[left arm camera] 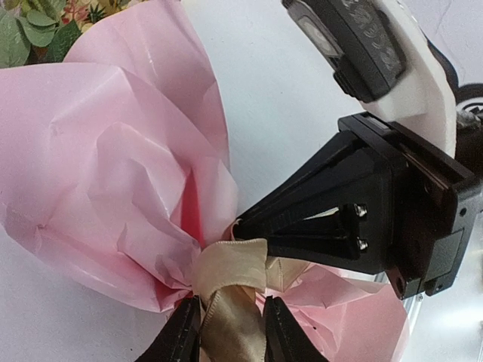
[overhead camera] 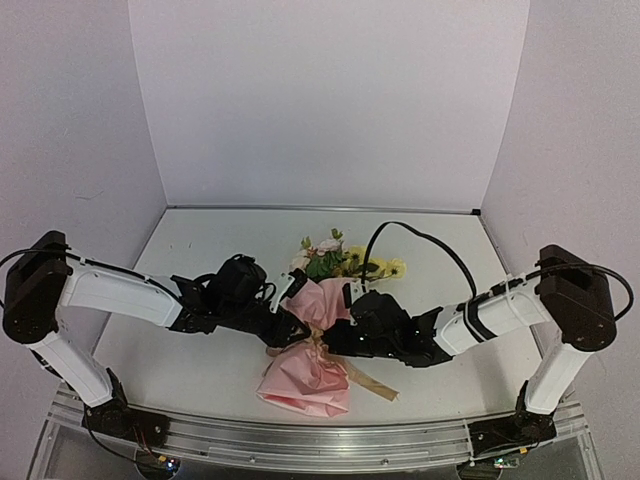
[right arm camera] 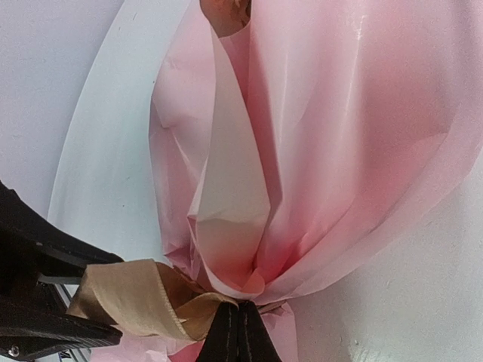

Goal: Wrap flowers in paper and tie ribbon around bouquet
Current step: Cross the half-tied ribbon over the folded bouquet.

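The bouquet lies mid-table: flowers (overhead camera: 325, 258) stick out of the pink paper (overhead camera: 318, 300), which flares again below the waist (overhead camera: 305, 385). The tan ribbon (left arm camera: 230, 271) is wrapped round that pinched waist, and a tail (overhead camera: 368, 386) trails to the right. My left gripper (overhead camera: 297, 326) comes in from the left, its jaws open on either side of a ribbon strand (left arm camera: 226, 324). My right gripper (overhead camera: 335, 338) comes from the right, its fingers pressed together (right arm camera: 241, 332) on the ribbon (right arm camera: 128, 298) at the waist. The stems are hidden by the paper (right arm camera: 317, 151).
A black cable (overhead camera: 420, 240) arcs above the table behind the right arm. White walls close in the back and both sides. A metal rail (overhead camera: 300, 440) runs along the near edge, just below the paper's lower flare.
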`<state>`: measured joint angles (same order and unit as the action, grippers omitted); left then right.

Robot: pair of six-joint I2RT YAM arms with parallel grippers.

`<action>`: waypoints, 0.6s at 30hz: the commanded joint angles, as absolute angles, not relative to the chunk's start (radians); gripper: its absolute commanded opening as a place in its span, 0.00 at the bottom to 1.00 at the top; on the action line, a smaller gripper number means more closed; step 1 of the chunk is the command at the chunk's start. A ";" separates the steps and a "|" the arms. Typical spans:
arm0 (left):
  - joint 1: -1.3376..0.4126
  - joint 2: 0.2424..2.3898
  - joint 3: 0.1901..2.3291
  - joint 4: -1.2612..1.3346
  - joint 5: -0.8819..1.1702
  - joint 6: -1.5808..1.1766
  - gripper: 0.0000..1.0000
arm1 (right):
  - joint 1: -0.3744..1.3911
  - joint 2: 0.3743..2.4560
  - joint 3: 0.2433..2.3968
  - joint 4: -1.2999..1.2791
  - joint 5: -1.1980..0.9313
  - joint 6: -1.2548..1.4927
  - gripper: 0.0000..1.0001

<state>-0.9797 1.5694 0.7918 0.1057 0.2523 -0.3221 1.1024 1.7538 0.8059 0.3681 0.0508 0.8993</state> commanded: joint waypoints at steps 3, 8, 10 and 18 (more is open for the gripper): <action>-0.969 1.519 0.780 0.122 0.208 -0.358 0.39 | 1.121 1.737 0.837 0.370 0.094 0.898 0.00; -0.952 1.494 0.784 0.100 0.133 -0.384 0.44 | 1.127 1.735 0.839 0.370 0.099 0.892 0.00; -0.940 1.472 0.787 0.084 0.095 -0.394 0.49 | 1.130 1.735 0.841 0.369 0.101 0.890 0.00; -0.920 1.438 0.877 -0.051 0.203 -0.426 0.42 | 1.140 1.733 0.841 0.367 0.117 0.891 0.00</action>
<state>-0.9212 1.4743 0.7992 0.0310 0.1299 -0.3965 1.1285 1.7538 0.8082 0.3656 0.0806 0.8989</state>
